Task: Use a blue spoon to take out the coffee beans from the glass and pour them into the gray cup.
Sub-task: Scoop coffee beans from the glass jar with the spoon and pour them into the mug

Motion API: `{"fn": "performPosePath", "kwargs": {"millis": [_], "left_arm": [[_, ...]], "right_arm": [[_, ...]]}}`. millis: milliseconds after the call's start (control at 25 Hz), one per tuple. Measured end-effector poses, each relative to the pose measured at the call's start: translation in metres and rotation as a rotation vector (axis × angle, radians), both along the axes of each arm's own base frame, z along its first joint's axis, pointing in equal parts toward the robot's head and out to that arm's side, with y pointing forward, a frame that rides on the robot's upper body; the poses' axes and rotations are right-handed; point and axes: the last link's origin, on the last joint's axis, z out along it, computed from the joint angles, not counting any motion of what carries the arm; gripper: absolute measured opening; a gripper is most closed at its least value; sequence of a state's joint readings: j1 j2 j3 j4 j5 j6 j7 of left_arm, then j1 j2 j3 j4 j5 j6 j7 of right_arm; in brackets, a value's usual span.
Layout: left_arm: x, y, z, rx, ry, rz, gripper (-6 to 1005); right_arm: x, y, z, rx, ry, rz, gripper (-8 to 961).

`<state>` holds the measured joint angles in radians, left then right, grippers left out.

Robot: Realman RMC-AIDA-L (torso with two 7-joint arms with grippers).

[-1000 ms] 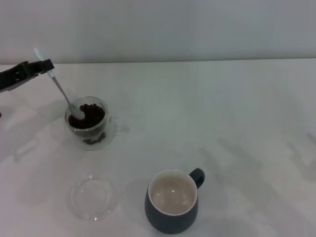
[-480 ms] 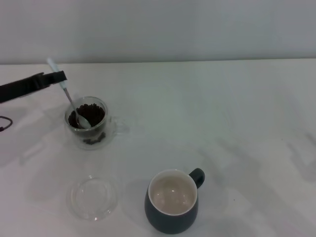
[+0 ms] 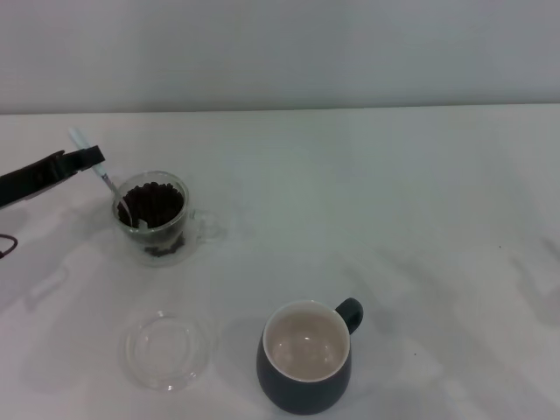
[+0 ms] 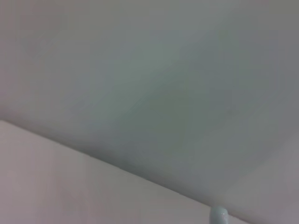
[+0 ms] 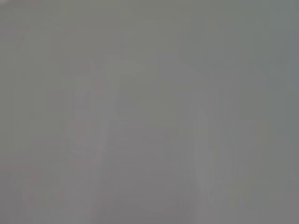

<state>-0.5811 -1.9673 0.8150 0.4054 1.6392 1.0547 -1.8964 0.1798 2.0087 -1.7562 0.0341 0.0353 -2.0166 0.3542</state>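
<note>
- Your left claw [image 3: 87,158] comes in from the left edge of the head view, clamped on the pale handle of the blue spoon [image 3: 103,176], just beside the glass [image 3: 154,219] on its far-left side.
- The spoon slants down with its metal bowl inside the glass, at the left inner wall, dipped among the coffee beans [image 3: 156,203]. Whether any beans sit on it, you cannot tell.
- The glass looks well filled, so the scooping step is in hand rather than finished.
- The gray cup [image 3: 306,357] stands near the front of the worktop [image 3: 394,201], well apart from the glass; its cream inside shows no beans. By that, nothing has been poured yet.
- Left to do: lift a loaded spoon clear of the rim, carry it level across to the cup, and tip it in.
- A clear glass dish [image 3: 168,350] lies between the two, off to the left; keep the carry above it.
- Your right claw is out of sight in every view.
</note>
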Motion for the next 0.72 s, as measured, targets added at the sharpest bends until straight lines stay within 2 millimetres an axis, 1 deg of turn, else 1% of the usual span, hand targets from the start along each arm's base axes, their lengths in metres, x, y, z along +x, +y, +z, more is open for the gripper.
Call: {"fn": "performPosePath", "kwargs": {"millis": [160, 520, 720], "left_arm": [[-0.005, -0.006, -0.004, 0.019, -0.044, 0.033, 128], [-0.012, -0.016, -0.004, 0.051, -0.167, 0.115, 128], [-0.019, -0.021, 0.001, 0.11, -0.228, 0.149, 128]], "right_arm": [[0.0, 0.0, -0.001, -0.011, -0.002, 0.0, 591], [0.001, -0.003, -0.003, -0.029, -0.004, 0.001, 591], [0.003, -0.008, -0.003, -0.028, -0.002, -0.011, 591]]}}
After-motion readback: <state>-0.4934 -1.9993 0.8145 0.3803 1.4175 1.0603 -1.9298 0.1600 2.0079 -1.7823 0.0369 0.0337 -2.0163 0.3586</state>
